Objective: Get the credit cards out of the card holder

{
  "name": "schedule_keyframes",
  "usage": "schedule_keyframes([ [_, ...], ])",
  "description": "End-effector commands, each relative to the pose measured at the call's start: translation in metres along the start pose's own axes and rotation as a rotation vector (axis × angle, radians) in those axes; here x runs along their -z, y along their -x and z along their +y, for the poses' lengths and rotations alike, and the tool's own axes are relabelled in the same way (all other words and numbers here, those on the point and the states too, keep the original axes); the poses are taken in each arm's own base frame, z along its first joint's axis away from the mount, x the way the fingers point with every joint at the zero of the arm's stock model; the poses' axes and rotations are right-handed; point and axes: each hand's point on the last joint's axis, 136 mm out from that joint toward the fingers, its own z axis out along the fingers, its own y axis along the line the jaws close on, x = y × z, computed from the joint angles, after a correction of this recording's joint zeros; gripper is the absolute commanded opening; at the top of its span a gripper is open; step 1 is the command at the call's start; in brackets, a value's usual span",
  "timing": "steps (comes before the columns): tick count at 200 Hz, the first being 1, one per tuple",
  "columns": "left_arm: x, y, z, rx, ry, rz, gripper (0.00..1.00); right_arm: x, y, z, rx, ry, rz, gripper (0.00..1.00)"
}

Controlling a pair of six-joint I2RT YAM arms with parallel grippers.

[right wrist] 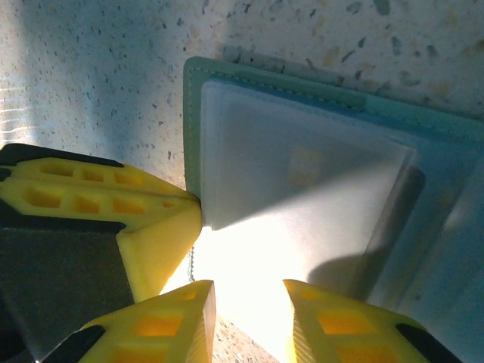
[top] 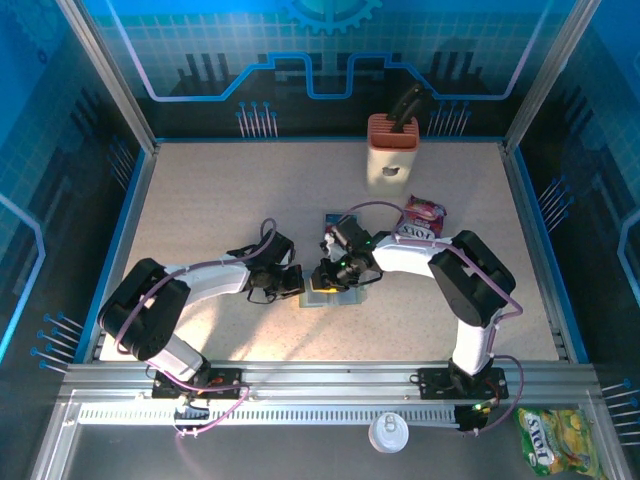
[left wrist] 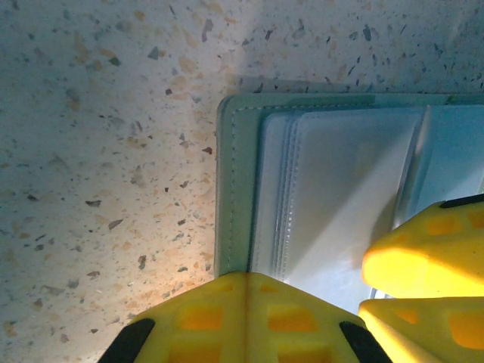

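- Left gripper [left wrist: 246,291] first: what did we record?
- We found its yellow fingers pressed together, the tip set at the left edge of the card holder [left wrist: 236,189]. In the right wrist view, one of those fingers touched the holder's left edge.
- And the right gripper [right wrist: 246,295]?
- We noted its fingers [right wrist: 333,325] standing apart, with the brightly lit edge of the holder's clear sleeve [right wrist: 302,174] showing in the gap. We could not tell whether either finger touched it.
- Where did the holder lie?
- We logged it flat and open on the speckled table [left wrist: 113,151], sleeves upward, near the middle. Both grippers stood over it, one from the left and one from the right. A stitched grey-green border ran round the pale sleeves.
- The credit cards?
- We could not make them out. A faint pale square showed through one sleeve in the right wrist view, and we could not say what it was.
- Other items?
- We listed an orange-and-cream block [top: 392,150] upright near the far edge, with a dark object standing in its top. A crinkled purple-red snack packet [top: 424,217] lay between that block and the right arm. Down by the near rail we noted a white lid [top: 388,433] and a yellow-green packet [top: 552,438].
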Motion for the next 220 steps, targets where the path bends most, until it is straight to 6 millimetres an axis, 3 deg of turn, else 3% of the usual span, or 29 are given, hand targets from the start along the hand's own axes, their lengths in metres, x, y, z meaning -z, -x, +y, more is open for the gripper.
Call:
schedule_keyframes([
  [1, -0.005, -0.006, 0.012, 0.033, 0.028, 0.017, 0.03, -0.01, -0.013, -0.009, -0.021, -0.031, 0.046, 0.28],
  [71, -0.005, -0.007, 0.013, 0.033, 0.035, 0.022, 0.03, 0.0, -0.016, -0.026, -0.041, -0.109, 0.023, 0.27],
  [164, -0.004, -0.007, 0.013, 0.026, 0.039, 0.024, 0.03, 0.001, -0.012, -0.025, -0.091, 0.083, -0.009, 0.23],
  [220, 0.011, 0.002, -0.008, -0.001, -0.002, 0.009, 0.05, -0.002, -0.017, -0.039, -0.136, 0.091, -0.006, 0.22],
])
